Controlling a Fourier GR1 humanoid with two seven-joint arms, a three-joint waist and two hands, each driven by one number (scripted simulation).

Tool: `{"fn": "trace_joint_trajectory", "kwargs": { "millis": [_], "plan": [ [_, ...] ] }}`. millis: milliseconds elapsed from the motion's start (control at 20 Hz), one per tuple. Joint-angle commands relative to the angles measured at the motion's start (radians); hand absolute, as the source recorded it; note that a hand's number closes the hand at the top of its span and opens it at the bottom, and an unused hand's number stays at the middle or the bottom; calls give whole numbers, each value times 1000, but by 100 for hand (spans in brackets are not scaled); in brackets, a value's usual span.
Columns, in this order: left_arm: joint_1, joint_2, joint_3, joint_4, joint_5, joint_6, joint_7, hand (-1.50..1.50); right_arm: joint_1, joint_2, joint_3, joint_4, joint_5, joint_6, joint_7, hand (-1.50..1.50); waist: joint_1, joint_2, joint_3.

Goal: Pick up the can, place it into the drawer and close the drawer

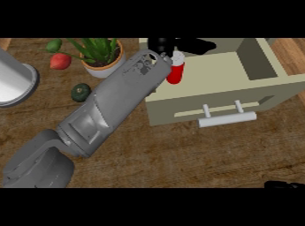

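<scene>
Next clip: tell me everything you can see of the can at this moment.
The can is a small cylinder, red below and white above, smooth like painted metal. Its top is in view beside the left hand, whose black fingers stretch out past it. It is nearly upright over the left end of the open drawer, within its walls. Whether its base touches the drawer's floor cannot be told.
</scene>
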Motion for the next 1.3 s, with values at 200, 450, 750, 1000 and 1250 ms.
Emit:
{"fn": "trace_joint_trajectory", "kwargs": {
  "millis": [200, 450, 750, 1000, 1250],
  "plan": [
    [-3, 0, 32, -1, 63, -9, -42, -150, 5, -81, 8, -62, 163, 21, -94, -150, 28, -5, -1],
    [-29, 0, 54, -20, 109, 1, -66, -150, -25, -102, 68, -89, 278, 14, -97, -150, 44, -7, -1],
    [15, 0, 35, -74, 141, 56, -114, -150, -68, -122, 208, -39, 578, -40, -105, -150, 73, -11, -2],
    [-31, 0, 23, -57, 131, 44, -66, -150, -159, -211, 220, 59, 744, -37, -90, -150, 106, -19, -2],
    [-45, 0, 31, -79, 123, 42, -13, -150, -157, -163, 353, 237, 949, -144, -142, -150, 133, -26, -2]
  ]
}}
